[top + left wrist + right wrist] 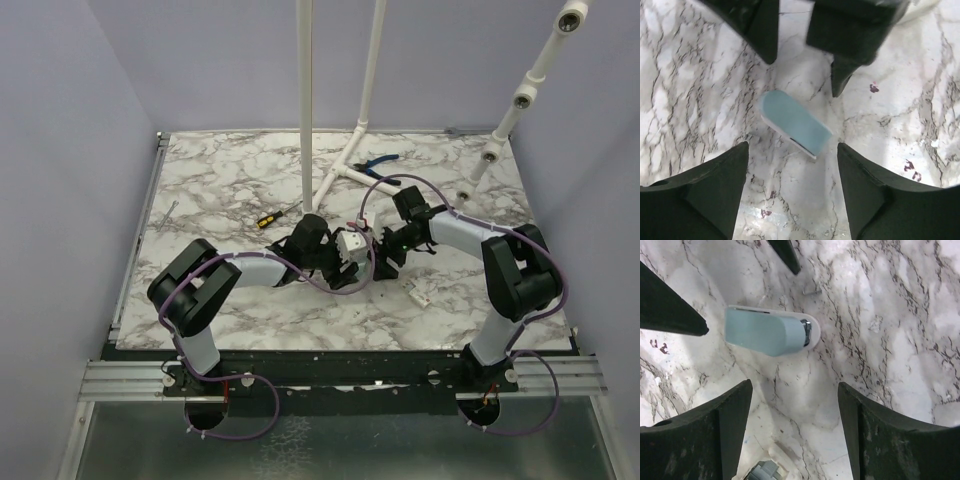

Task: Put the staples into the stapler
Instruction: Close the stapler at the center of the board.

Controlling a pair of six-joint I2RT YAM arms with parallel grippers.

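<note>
The stapler (795, 122), small and pale blue-green, lies flat on the marble table, free of both grippers. My left gripper (792, 146) hovers over it, open, with the stapler just beyond its fingertips. In the right wrist view the stapler (767, 332) shows silvery metal at its rounded end. My right gripper (794, 385) is also open and empty, facing the left one across the stapler. A small white box with grey contents (762, 472), possibly the staples, lies at the near edge of that view. In the top view the two grippers partly hide the stapler.
A yellow-handled screwdriver (275, 215) lies behind the left arm and blue-handled pliers (378, 158) at the back. White pipe stands (345, 165) rise from the table's far half. A small white packet (420, 293) lies right of centre.
</note>
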